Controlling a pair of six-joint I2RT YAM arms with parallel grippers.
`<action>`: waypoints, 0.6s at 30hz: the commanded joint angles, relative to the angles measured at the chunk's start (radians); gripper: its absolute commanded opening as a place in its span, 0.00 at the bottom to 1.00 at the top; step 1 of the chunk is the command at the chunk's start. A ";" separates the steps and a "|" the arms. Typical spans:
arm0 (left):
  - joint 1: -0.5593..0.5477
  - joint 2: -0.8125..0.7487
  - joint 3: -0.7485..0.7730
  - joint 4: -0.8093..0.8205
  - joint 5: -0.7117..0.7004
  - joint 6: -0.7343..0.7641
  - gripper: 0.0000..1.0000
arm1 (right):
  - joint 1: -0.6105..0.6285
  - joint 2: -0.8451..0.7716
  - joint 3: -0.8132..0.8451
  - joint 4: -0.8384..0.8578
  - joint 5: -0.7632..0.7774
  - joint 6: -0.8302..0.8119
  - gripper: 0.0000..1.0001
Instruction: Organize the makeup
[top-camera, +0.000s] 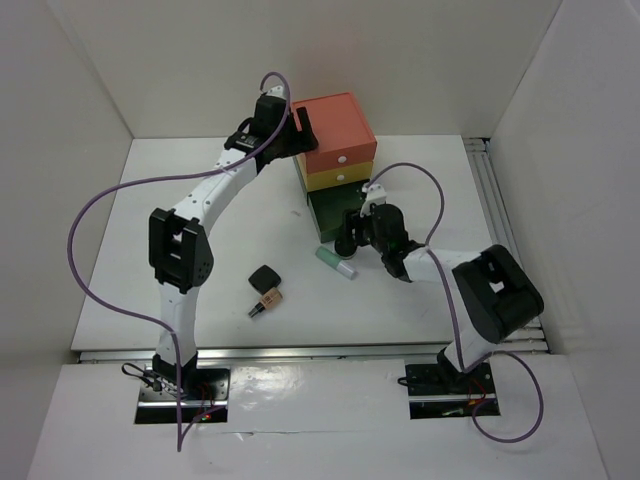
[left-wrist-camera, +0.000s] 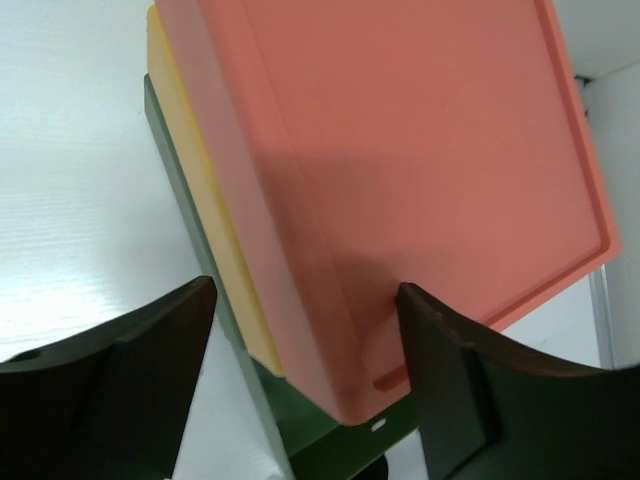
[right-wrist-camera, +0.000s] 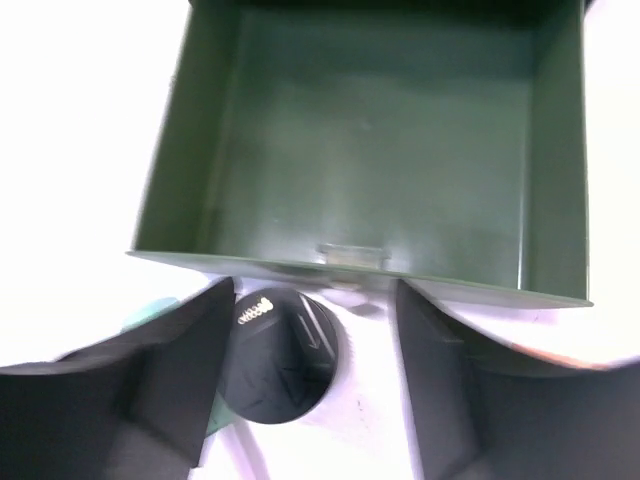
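White table, few cosmetics
Stacked drawer box at back; mint tube, black square compact and lipstick lie nearer.

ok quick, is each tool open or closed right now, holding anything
left tool: open, straddling a corner of the drawer box, gripping nothing
right tool: open, round black pot between, not gripped

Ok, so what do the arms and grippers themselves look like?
The left arm and right arm have white links with black joint housings, each trailing a purple cable. The left gripper and right gripper are black, with two broad, curved fingers.
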 joint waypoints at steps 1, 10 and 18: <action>-0.008 -0.066 -0.013 -0.108 0.015 0.070 0.87 | 0.009 -0.096 0.069 -0.127 -0.016 -0.018 0.75; -0.008 -0.395 -0.362 -0.108 -0.013 0.093 1.00 | 0.145 -0.238 0.070 -0.407 -0.225 -0.233 0.83; -0.020 -0.831 -0.957 -0.098 -0.063 -0.040 1.00 | 0.268 -0.126 0.109 -0.435 -0.236 -0.280 0.83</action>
